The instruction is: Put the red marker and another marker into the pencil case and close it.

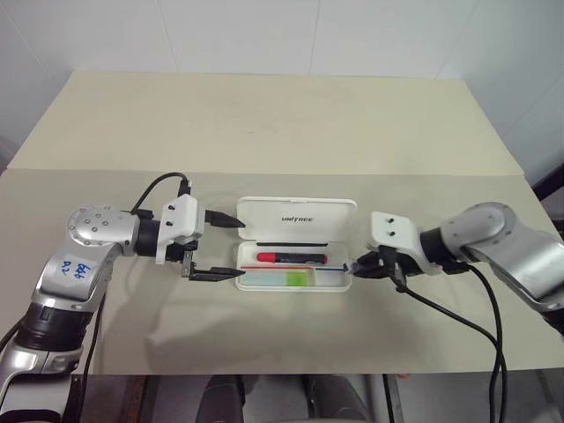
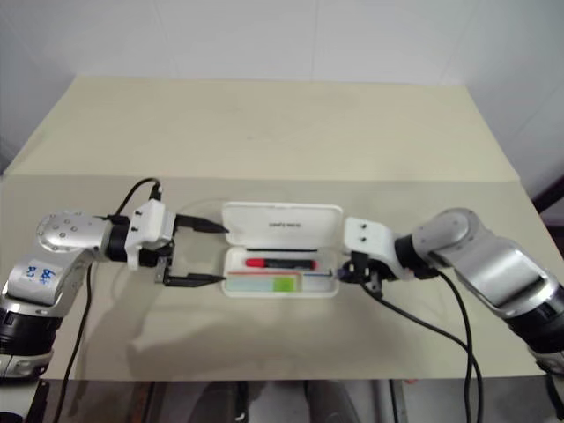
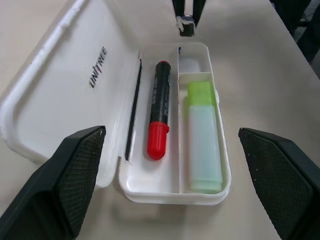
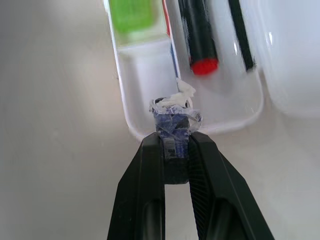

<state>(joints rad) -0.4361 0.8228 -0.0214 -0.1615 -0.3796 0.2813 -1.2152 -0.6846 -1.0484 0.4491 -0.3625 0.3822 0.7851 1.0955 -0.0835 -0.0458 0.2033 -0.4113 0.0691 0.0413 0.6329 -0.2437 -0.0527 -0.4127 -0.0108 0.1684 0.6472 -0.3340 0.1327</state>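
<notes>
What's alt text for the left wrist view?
An open white pencil case holds the red marker and a green highlighter in separate compartments. The left gripper stands open at its near end, and the right gripper is at the far end.

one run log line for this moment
pencil case: open | red marker, highlighter: inside | left hand: open | right hand: shut on small dark object

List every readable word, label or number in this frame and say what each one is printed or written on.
"UNITREE": dark print inside the open lid of the pencil case.
Blue handwriting on a white sticker on the left arm: too unclear to read.
Faint print on the red marker barrel: too small to read.
</notes>
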